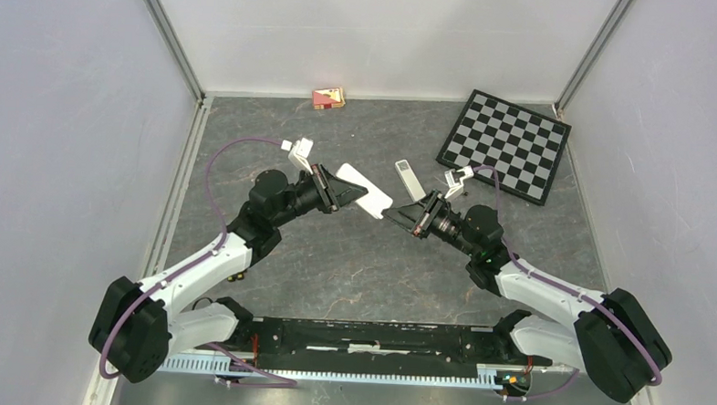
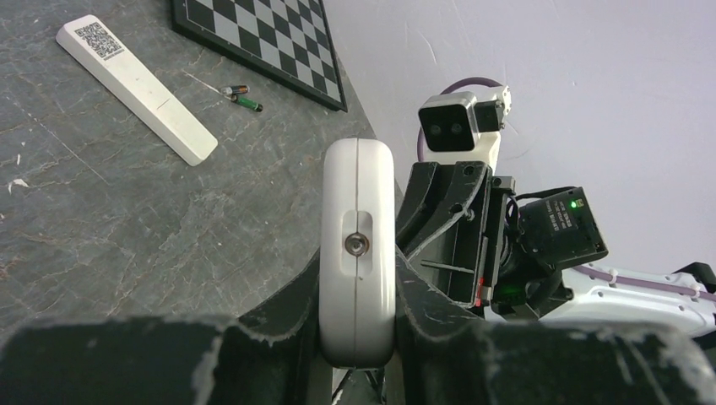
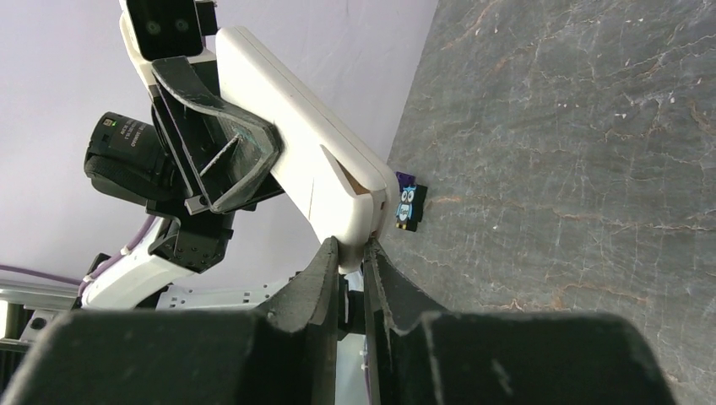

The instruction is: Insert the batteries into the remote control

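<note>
The white remote control (image 1: 363,190) is held off the table between both arms. My left gripper (image 2: 358,274) is shut on its sides, and I look along its narrow end face with a small round port (image 2: 357,245). My right gripper (image 3: 351,253) is pinched on the remote's (image 3: 295,160) rounded tip, both fingers touching it. In the top view the right gripper (image 1: 394,214) meets the remote from the right. Two batteries (image 2: 241,94) lie on the table near the checkerboard's edge, away from both grippers.
A slim white bar with a QR label (image 2: 135,84) lies flat on the grey table (image 1: 352,266). A checkerboard (image 1: 504,145) sits at the back right. A small red box (image 1: 328,97) rests by the back wall. A small owl-printed tile (image 3: 410,205) lies beyond the remote.
</note>
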